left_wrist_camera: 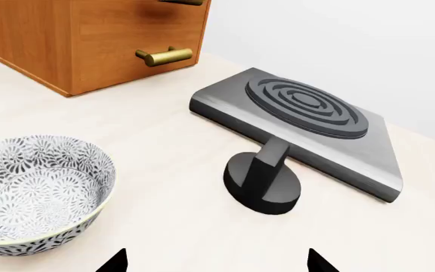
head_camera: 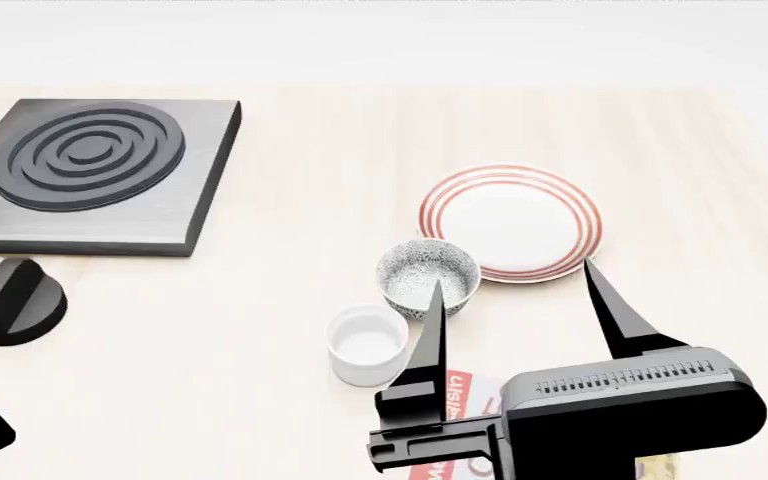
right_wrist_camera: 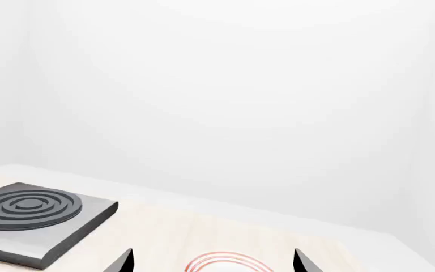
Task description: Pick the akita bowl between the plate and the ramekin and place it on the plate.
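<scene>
1. Plainly, the right end effector (head_camera: 512,275) is released; its two dark fingers (head_camera: 430,345) stand wide apart above the near part of the bench (head_camera: 304,150), and nothing sits between them.
2. In the head view one fingertip lies over the akita bowl (head_camera: 427,272) and the other over the near rim of the plate (head_camera: 511,220); we cannot tell how high above them the fingers are.
3. The akita bowl stands upright on the bench, between the plate and the ramekin (head_camera: 367,343); its rim looks to touch or just overlap the plate's near-left rim, and the ramekin stands just beside it, closer to the bench's near edge.
4. The plate lies flat toward the bench's right edge, with nothing on it.
5. A black hob plate (head_camera: 91,175) with raised rings occupies the far-left part of the bench; a black knob (head_camera: 17,300) rests just in front of it, apart from it.
6. A printed packet (head_camera: 459,395) with red lettering shows partly under the right end effector, by the near edge.
7. The left end effector (left_wrist_camera: 217,263) is likewise released; only its two fingertips show in its wrist view, well apart, gripping nothing.
8. That wrist view also shows the knob, the hob plate, a wooden cabinet (left_wrist_camera: 89,39) with brass handles, and a patterned bowl (left_wrist_camera: 40,192) that we cannot match to anything in the head view.
9. The right wrist view catches only the plate's red-ringed far rim between the fingertips.
</scene>
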Motion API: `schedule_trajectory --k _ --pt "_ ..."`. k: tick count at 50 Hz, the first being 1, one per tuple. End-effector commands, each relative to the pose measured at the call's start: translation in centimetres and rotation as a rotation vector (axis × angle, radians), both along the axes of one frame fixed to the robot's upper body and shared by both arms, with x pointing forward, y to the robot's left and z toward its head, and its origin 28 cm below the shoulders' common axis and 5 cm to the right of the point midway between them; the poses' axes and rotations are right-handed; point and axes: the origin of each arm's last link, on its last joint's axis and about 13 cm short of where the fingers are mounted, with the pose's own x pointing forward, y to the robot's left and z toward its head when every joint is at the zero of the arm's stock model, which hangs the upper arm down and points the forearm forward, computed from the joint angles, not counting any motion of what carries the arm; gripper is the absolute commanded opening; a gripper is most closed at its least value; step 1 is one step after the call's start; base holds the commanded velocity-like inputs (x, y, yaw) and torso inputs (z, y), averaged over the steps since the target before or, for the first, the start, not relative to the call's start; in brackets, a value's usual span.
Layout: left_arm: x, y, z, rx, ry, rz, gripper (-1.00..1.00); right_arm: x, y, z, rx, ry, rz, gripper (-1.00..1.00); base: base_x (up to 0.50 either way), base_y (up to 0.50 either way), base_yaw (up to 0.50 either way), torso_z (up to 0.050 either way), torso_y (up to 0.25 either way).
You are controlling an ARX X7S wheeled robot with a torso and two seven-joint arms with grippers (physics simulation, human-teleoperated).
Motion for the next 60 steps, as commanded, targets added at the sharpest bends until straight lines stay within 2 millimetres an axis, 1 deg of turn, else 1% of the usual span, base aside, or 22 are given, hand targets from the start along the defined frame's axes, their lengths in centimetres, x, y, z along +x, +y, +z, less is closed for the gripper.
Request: schedule_trajectory --k 1,55,60 --pt "0.02 -0.01 0.01 0.0 0.0 0.001 1.0 -0.01 0.01 0.05 0.0 0.001 0.0 1.0 0.39 0.0 0.0 0.0 0.0" --pt "0.04 -0.01 -0.03 0.0 0.001 0.002 1.0 0.15 0.04 -0.19 0.001 0.014 0.007 1.0 0.39 0.0 0.0 0.0 0.0" --pt "0.05 -0.02 -0.03 0.0 0.001 0.003 1.0 0.3 0.03 -0.34 0.018 0.035 -0.022 1.0 0.2 0.0 0.0 0.0 0.0"
